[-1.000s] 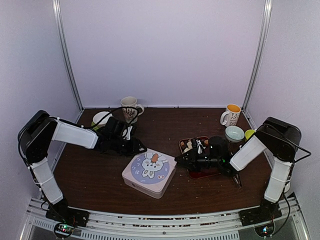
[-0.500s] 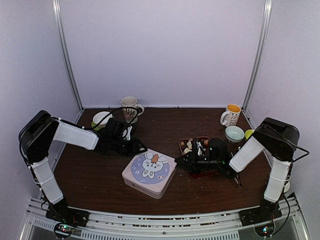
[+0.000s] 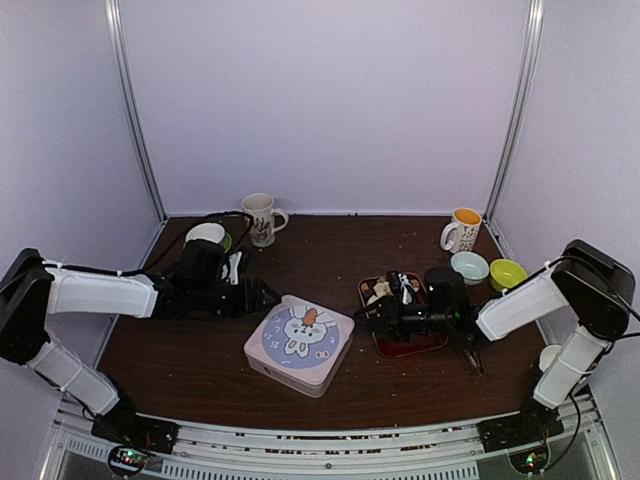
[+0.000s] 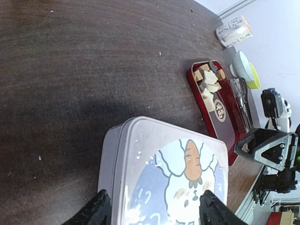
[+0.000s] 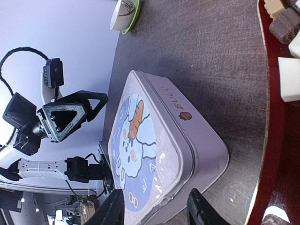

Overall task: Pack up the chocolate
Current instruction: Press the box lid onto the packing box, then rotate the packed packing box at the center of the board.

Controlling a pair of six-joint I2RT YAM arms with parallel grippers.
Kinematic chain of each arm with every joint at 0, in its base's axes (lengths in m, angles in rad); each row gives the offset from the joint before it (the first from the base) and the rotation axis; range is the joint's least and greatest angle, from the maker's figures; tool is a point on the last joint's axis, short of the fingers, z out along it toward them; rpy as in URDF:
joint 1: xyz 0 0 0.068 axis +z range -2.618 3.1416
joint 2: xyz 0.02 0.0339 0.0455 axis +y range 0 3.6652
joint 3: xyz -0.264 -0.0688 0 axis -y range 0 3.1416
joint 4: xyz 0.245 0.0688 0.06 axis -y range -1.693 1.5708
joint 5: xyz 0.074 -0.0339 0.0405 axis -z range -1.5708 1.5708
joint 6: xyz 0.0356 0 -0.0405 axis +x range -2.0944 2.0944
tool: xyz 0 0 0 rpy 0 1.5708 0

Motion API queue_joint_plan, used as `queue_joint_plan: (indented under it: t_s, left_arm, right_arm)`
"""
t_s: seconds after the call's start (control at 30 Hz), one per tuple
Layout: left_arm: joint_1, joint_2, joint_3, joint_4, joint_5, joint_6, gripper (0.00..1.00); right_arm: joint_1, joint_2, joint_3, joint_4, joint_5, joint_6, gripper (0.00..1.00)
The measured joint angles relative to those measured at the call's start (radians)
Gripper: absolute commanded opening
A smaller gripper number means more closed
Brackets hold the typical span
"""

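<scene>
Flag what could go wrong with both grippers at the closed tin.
1. The tin has its lid on, with the open left gripper and open right gripper at opposite sides. An uneven grab may shove or tip it instead of lifting the lid.
2. The right arm stretches over the red tray. It could scatter the chocolate pieces or knock the tongs.

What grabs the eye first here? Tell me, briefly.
A pale tin with a cartoon rabbit and carrot on its closed lid sits mid-table. The left end effector and right end effector flank it, both open. Right of it, a dark-red tray holds the chocolate, brown and cream pieces.
</scene>
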Motion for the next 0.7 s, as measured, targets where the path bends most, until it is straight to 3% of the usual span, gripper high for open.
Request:
queue_joint_plan:
  t_s: [0.1, 0.2, 0.27, 0.37, 0.57, 0.7]
  left_arm:
    - [0.0, -0.064, -0.034, -0.032, -0.029, -0.002, 0.5]
    - [0.0, -0.089, -0.053, -0.08, -0.054, 0.002, 0.37]
    - [0.0, -0.087, -0.064, -0.102, -0.063, 0.003, 0.32]
    - [0.0, -0.067, -0.081, -0.121, -0.07, 0.002, 0.25]
    - [0.002, -0.012, -0.078, -0.07, -0.05, 0.0, 0.0]
    - [0.002, 0.014, -0.072, -0.026, -0.027, 0.005, 0.0]
  right_arm:
    - [0.001, -0.077, -0.024, -0.071, 0.02, -0.05, 0.41]
    - [0.008, -0.153, -0.037, -0.158, 0.044, -0.103, 0.29]
    - [0.012, -0.178, -0.041, -0.195, 0.054, -0.131, 0.23]
    - [0.024, -0.178, -0.045, -0.228, 0.061, -0.147, 0.17]
    - [0.071, -0.122, -0.051, -0.243, 0.066, -0.143, 0.0]
    - [0.09, -0.077, -0.04, -0.248, 0.071, -0.139, 0.0]
